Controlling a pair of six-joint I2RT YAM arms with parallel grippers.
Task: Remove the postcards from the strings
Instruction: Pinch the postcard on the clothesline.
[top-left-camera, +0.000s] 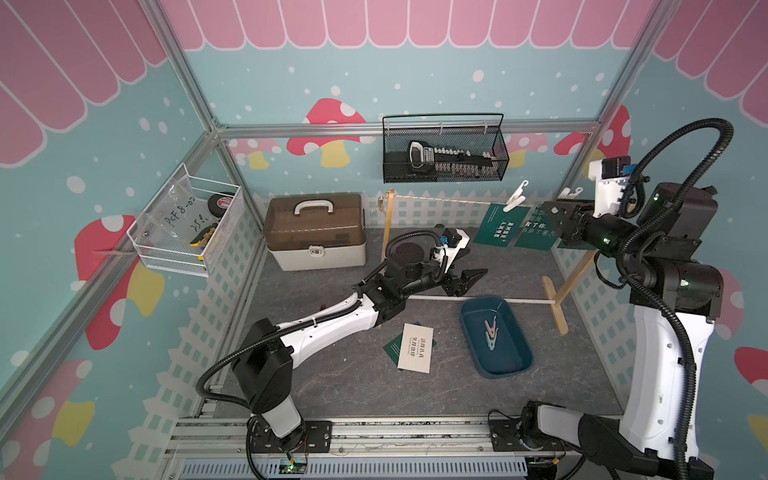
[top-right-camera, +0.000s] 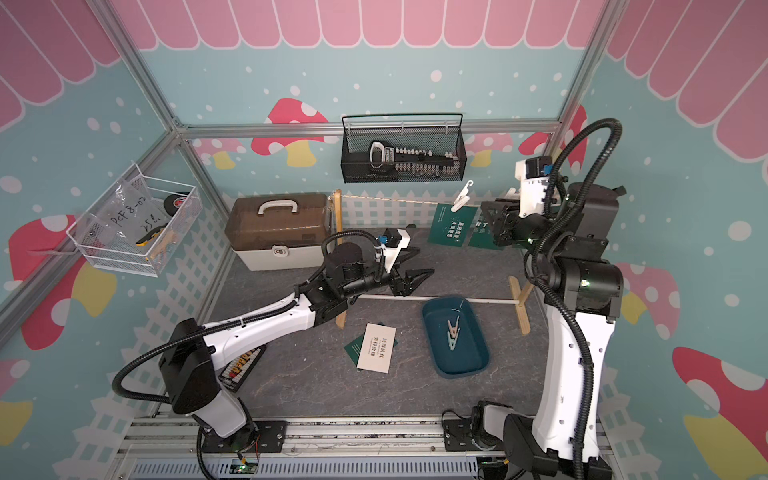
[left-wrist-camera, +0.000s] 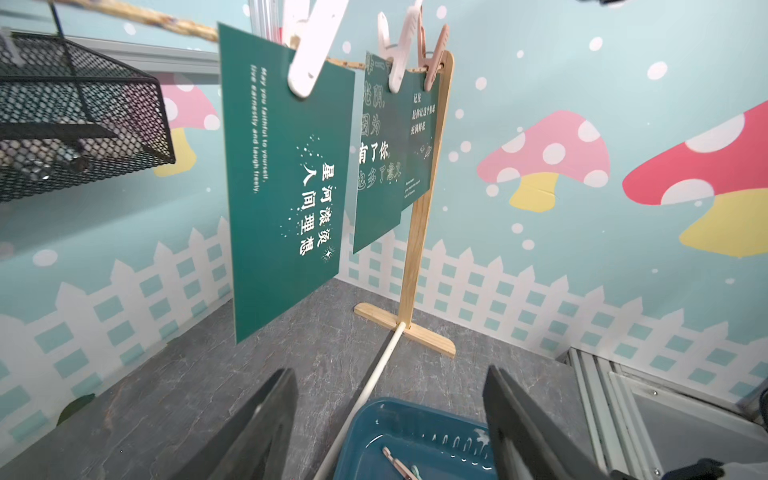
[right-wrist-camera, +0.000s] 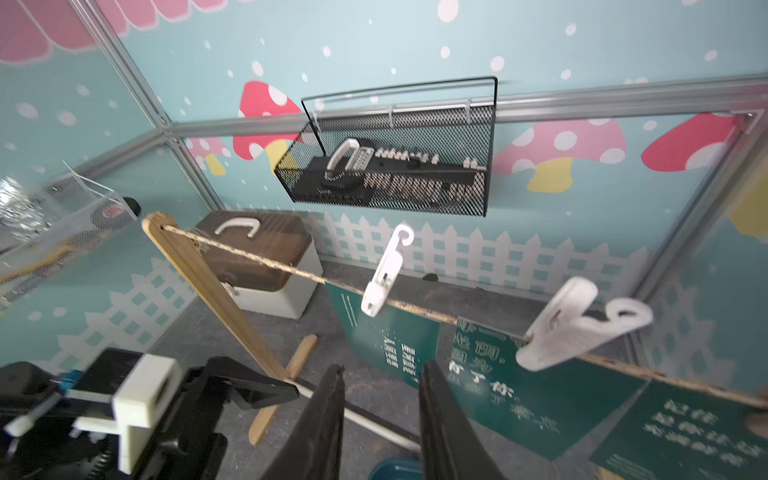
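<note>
On the far-right string (top-left-camera: 449, 201), three green postcards (top-left-camera: 494, 226) hang pegged.
Two more lie nearer, the white postcard (top-left-camera: 414, 347) over a green one, beside the blue tray (top-left-camera: 509, 353). The left gripper (top-left-camera: 469, 282) gapes wide and empty; the right gripper (right-wrist-camera: 383, 365) is narrowly parted and empty.

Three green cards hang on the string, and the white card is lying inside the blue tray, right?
No. The white card lies on the table beside the blue tray, overlapping a green card there; the tray holds only clothespins. Both top views show this. Three green cards do hang on the string.
</note>
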